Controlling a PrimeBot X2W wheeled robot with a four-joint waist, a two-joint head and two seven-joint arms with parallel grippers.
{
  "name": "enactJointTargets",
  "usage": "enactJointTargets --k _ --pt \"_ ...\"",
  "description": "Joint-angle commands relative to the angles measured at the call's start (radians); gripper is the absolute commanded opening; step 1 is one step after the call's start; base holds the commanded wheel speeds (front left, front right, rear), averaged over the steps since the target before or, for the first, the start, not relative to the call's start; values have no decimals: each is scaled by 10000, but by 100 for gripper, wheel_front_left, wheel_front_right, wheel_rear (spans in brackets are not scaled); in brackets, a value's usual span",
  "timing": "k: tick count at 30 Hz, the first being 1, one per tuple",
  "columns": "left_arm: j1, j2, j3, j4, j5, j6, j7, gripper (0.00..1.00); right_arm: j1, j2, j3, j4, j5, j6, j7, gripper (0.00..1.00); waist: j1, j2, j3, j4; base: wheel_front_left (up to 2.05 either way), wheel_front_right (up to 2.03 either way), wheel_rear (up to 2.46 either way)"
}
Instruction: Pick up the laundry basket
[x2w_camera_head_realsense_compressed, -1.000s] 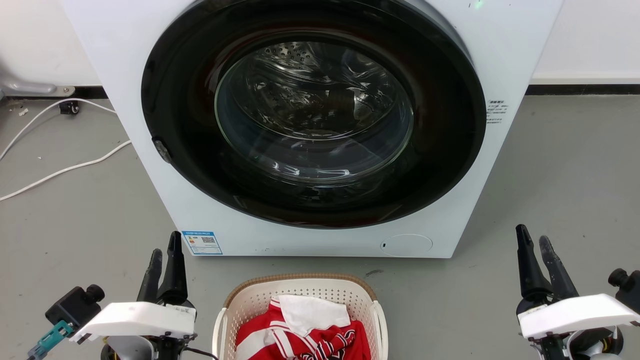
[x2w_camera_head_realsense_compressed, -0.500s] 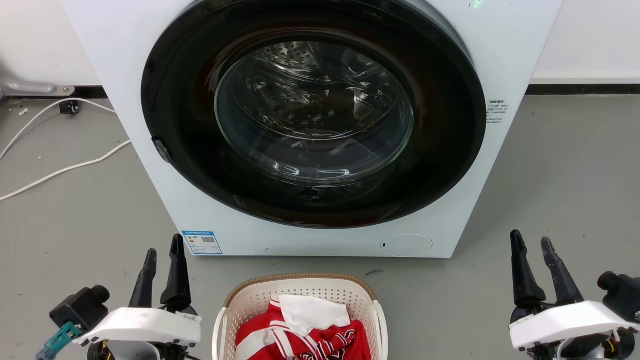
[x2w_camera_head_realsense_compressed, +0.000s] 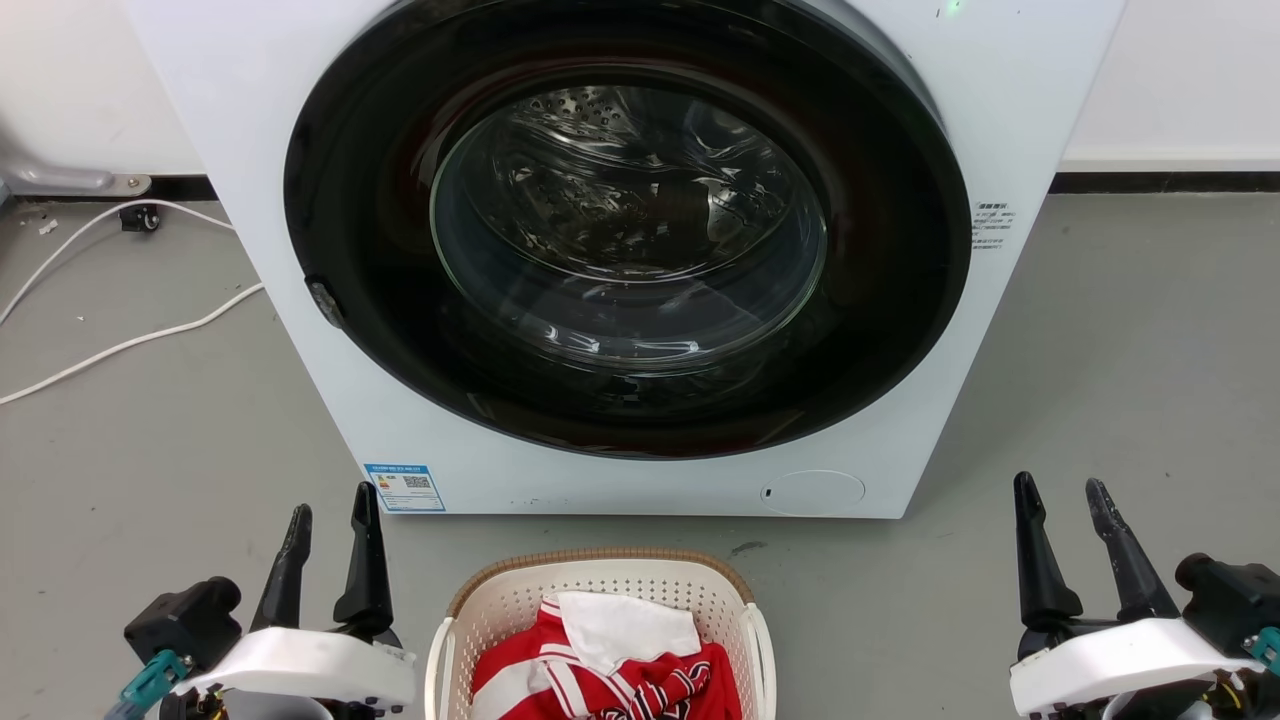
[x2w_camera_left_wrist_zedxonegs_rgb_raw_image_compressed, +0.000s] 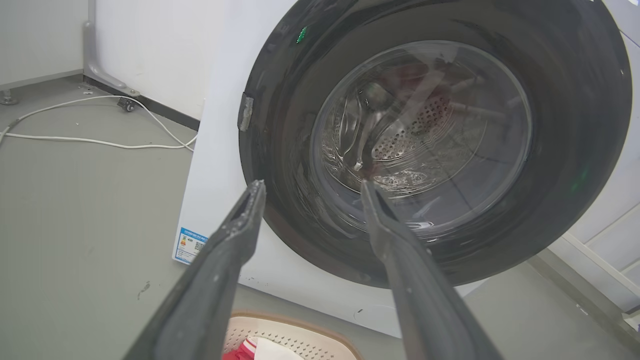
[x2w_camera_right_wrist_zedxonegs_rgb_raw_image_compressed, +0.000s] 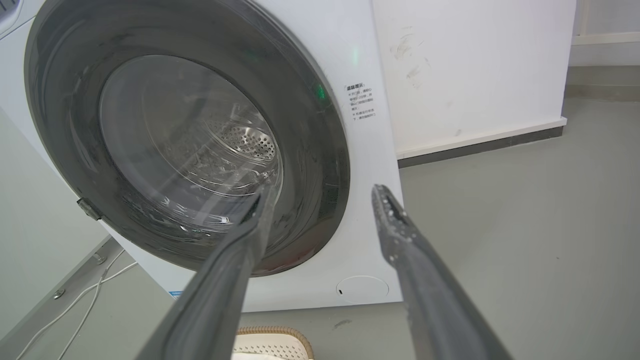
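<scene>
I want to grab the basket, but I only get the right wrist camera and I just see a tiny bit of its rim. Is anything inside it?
Observer: Yes. In the head view the laundry basket holds a red-and-white striped garment with a white cloth on top.
Operator: Where's my other gripper?
Observer: The left gripper is out to the basket's left, fingers apart, holding nothing and not touching the basket.
Operator: Does it have something to hold on to?
Observer: Yes, a white handle runs along each side, below the brown rim.
</scene>
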Motion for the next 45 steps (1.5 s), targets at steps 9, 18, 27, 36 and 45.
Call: enactJointTargets --k 9,18,27,36,45 --pt "53 46 -14 -46 1119 -54 -284 100 115 -37 -6 -186 -1121 0 -307 100 0 -1 -11 18 0 0 0" --pt "134 47 -60 -84 1934 -40 -483 100 209 -39 -27 -244 -1935 0 -521 100 0 -1 -12 48 0 0 0" --pt "230 51 -59 -138 2740 -6 -678 100 290 -40 -43 -309 -2580 -1 -709 100 0 -1 -13 43 0 0 0" --pt "292 54 -11 -171 3426 15 -855 100 410 -41 -51 -398 -3132 -1 -890 100 0 -1 -16 38 0 0 0" --pt "355 55 8 -203 4013 -9 -1016 100 466 -41 -89 -385 -3478 -1 -1061 100 0 -1 -1 48 0 0 0"
